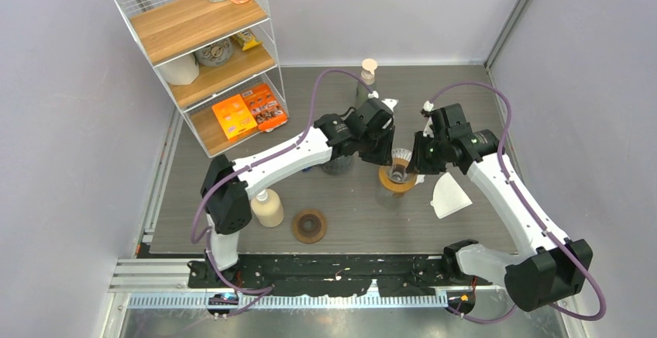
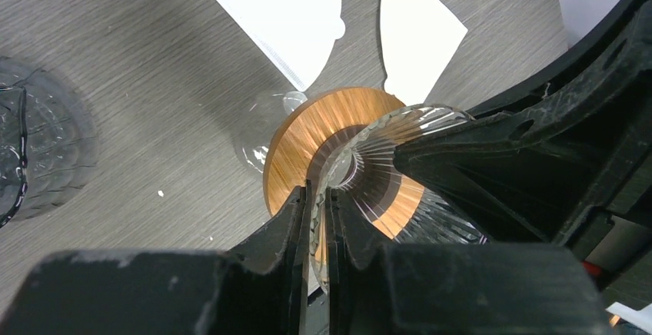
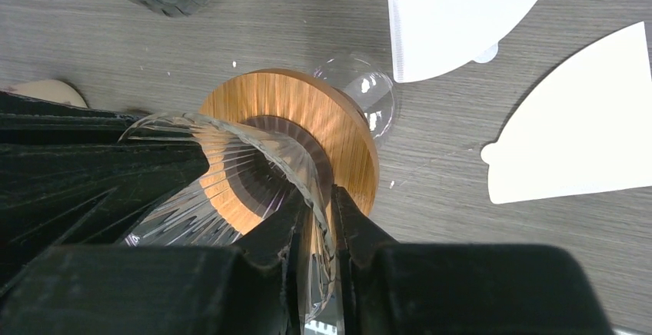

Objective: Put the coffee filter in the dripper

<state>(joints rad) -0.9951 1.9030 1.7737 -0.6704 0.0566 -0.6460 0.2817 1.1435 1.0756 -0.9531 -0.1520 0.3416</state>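
Pinching the dripper (image 1: pixel 400 160) from both sides. The left claw (image 2: pixel 315 197) is clamped on the thin glass rim, one finger inside the cone and one outside. The right claw (image 3: pixel 315 204) grips the opposite side of the rim the same way. The dripper sits near the middle of the desk (image 1: pixel 356 222), a bit toward the right edge, with no paper in it. It is ribbed clear glass with a wooden collar (image 2: pixel 307 131) around the base. Judgement: rigid, slick and chip-prone at the lip, so squeeze gently; the ribs give a little bite.

Two paper filters (image 3: pixel 454 12) lie flat on the desk between the dripper and the right edge. They are apart from each other and neither claw touches them. In the left wrist view one filter's corner is just beside the wooden collar.

Judgement: nearly weightless, thin, floppy and quick to crease. Lying flat, a filter offers no raised edge to get a finger under. The best hold looks like the small rounded tab or the curved open edge, pinched shallow, probably after sliding the paper to lift a lip. It is folded shut, so it needs spreading into a cone before it seats. One claw must let go of the glass to fetch it, while the other steadies the rim. Risks: a skewed grab, or the paper slipping out.
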